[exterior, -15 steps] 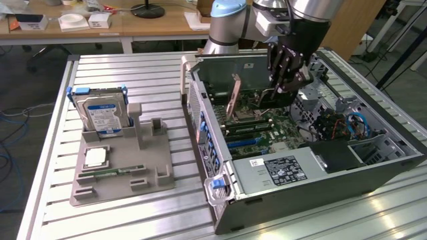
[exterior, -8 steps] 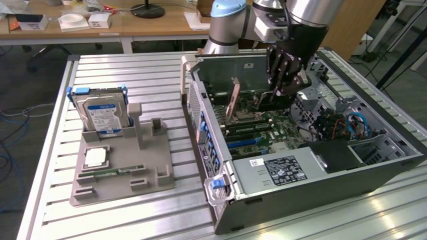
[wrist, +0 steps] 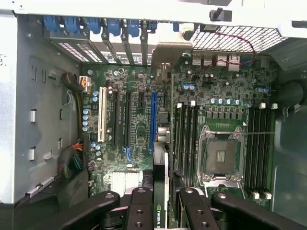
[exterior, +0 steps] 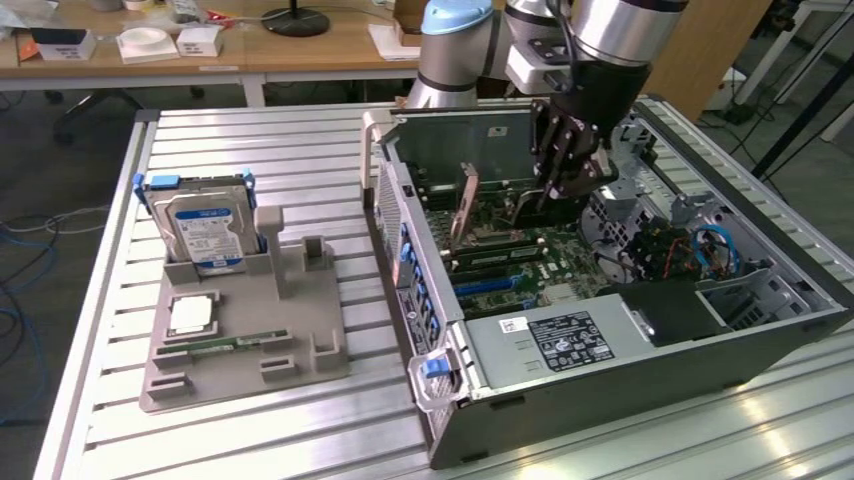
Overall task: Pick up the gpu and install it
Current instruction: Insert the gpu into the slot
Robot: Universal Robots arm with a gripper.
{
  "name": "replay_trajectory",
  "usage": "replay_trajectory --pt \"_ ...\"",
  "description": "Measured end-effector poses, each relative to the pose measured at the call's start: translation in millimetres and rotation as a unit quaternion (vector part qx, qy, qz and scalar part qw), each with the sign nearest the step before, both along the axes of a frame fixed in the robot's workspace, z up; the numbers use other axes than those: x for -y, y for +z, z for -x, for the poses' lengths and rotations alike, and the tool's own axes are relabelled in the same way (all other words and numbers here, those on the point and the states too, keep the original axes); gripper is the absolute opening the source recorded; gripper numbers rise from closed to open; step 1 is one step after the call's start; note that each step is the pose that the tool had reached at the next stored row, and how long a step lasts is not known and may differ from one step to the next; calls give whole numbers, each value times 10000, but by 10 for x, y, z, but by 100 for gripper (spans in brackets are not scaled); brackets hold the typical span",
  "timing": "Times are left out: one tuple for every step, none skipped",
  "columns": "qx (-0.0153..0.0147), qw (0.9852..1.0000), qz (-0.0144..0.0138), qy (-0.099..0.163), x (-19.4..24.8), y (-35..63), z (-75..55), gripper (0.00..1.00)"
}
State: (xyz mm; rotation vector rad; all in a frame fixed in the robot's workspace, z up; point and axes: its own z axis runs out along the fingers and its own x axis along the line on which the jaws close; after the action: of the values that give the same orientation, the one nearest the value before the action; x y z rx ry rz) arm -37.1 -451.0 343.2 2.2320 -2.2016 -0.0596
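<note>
Exterior view: open black tower computer case [exterior: 747, 330] lies on its side on the ribbed aluminium bench [exterior: 267, 440], motherboard exposed. The dark gripper [exterior: 567, 190] hangs inside the case, above the board. A thin card, green and copper-toned on its shown face, stands edge-on beside the gripper inside the case; I take it for another card, not the gpu [exterior: 467, 205]. Beside the case sits a grey plastic parts holder [exterior: 234, 340] with a silver hard drive with blue-white label [exterior: 200, 235] upright in it; one upright slot of the holder stands empty.

Wrist view: fingers [wrist: 139, 211] closed partway onto the gpu [wrist: 160, 201], a thin black-and-green card held edge-on between them. Its far end points toward the rear wall of the case.

Progress, as judged: pickup done, card carried into the case; seating in a slot not yet shown.
</note>
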Motion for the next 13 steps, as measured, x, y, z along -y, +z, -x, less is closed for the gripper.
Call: replay_trajectory --pt "0 10000 0 0 0 -11 0 26" --pt "0 10000 0 0 0 -23 0 26" --pt "0 10000 0 0 0 -34 0 26" --pt "0 10000 0 0 0 -46 0 26" --pt "0 10000 0 0 0 -57 0 26" --pt "0 10000 0 0 0 -68 0 26" --pt "0 10000 0 0 0 -79 0 26" --pt "0 10000 0 0 0 -89 0 26" --pt "0 10000 0 0 0 -99 0 26" --pt "0 10000 0 0 0 -107 0 26" --pt "0 10000 0 0 0 -114 0 26" --pt "0 10000 0 0 0 -118 0 26" --pt "-1 10000 1 0 0 -119 0 26"
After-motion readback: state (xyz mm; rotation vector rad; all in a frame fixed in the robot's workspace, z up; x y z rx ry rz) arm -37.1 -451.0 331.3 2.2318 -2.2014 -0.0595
